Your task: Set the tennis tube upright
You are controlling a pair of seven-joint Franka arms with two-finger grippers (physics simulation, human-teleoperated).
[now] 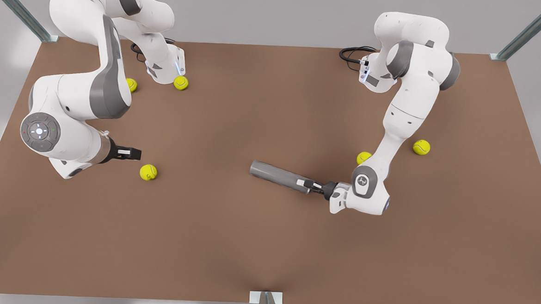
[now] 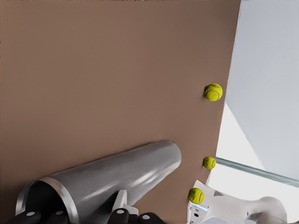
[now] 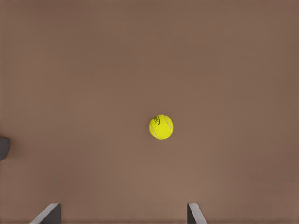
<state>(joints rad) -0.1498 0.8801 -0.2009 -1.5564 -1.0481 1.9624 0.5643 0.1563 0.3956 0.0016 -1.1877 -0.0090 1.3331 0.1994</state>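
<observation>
Front view, left gripper (image 1: 306, 185) clamping lying tennis tube (image 1: 276, 175), no legible writing

The front view looks steeply down over the whole brown table (image 1: 228, 242). The left wrist view sits close along the tennis tube (image 2: 117, 177). The right wrist view faces straight down on one tennis ball (image 3: 161, 127), shared with the front view.

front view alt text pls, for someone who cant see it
A grey tennis tube lies on its side on a brown table, with the left gripper shut on its end at the front view's right. The right gripper waits open at the left near a tennis ball; four more balls are scattered.
</observation>
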